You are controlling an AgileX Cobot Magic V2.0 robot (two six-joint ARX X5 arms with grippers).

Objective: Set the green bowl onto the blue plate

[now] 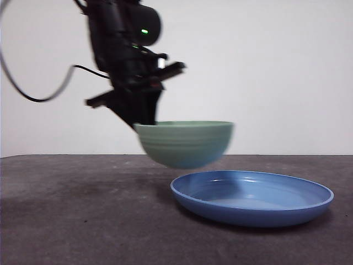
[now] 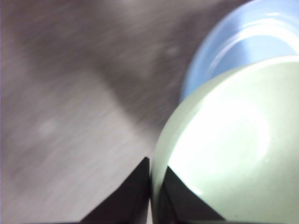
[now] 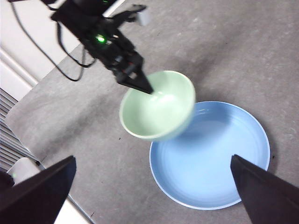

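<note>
Left gripper (image 1: 144, 118) pinches green bowl (image 1: 185, 143) by its rim – airborne at frame centre, overlapping blue plate (image 1: 252, 197) edge; right gripper (image 3: 154, 186) open, waiting; thin one-sided pinch – bowl could slip or tilt

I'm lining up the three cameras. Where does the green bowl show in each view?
Front view: green bowl at centre, in the air, left gripper on its rim.
Left wrist view: bowl fills the side by the fingers.
Right wrist view: bowl near centre, over the plate's edge.
Shared landmark: the blue plate.
</note>
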